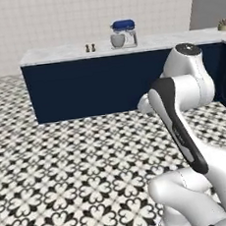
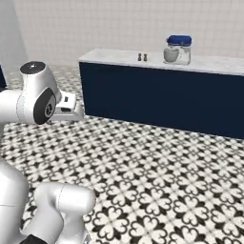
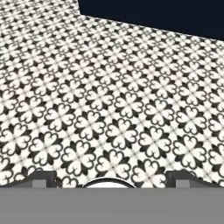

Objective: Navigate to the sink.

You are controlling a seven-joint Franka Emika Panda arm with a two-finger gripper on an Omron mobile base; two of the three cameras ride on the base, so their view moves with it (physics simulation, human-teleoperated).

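A black-and-white floral-patterned tiled floor [image 1: 67, 179] spreads in front of a long navy cabinet block [image 1: 92, 85] topped by a pale marbled worktop [image 1: 54, 54]. Behind it rises a wall of small off-white tiles [image 1: 51, 22]. The light is even.

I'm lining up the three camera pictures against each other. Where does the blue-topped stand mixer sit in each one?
Left base view: stand mixer on the white counter, upper middle, right of the two small shakers.
Right base view: upper right, again right of the shakers.
Hand view: not in it; patterned floor and the dark cabinet front.
Shared landmark: the navy cabinet front under the counter.
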